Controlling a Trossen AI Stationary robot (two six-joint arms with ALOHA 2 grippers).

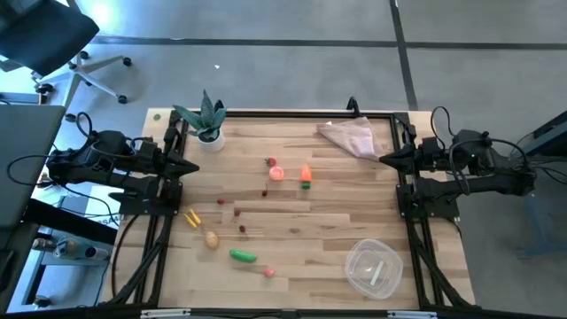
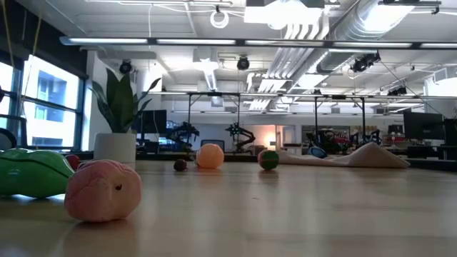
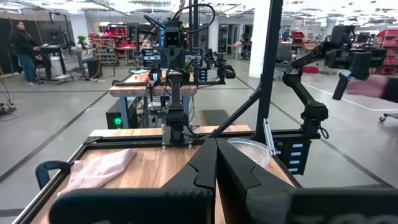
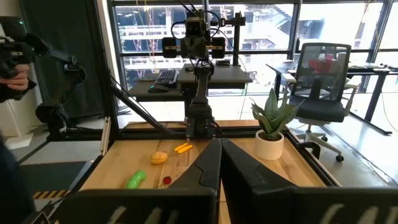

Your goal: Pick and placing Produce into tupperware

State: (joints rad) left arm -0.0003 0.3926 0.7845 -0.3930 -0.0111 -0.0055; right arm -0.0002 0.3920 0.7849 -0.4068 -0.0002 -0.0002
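The produce lies scattered on the wooden table: a green pod (image 1: 243, 256), a beige potato (image 1: 212, 239), yellow pieces (image 1: 192, 218), a pink-red round piece (image 1: 276, 173), an orange carrot (image 1: 306, 175) and tiny dark-red bits (image 1: 238, 211). The clear round tupperware (image 1: 373, 267) stands at the near right, nothing in it that I can make out. My left gripper (image 1: 193, 167) is shut and empty at the table's left edge. My right gripper (image 1: 384, 159) is shut and empty at the right edge. The wrist views show each pair of fingers closed together: left (image 3: 216, 144), right (image 4: 220, 143).
A green leafy plant in a white pot (image 1: 209, 120) stands at the far left. A pinkish-beige cloth (image 1: 348, 136) lies at the far right. A black frame runs around the table. In the low view a pink piece (image 2: 103, 190) and the green pod (image 2: 32, 173) lie nearest.
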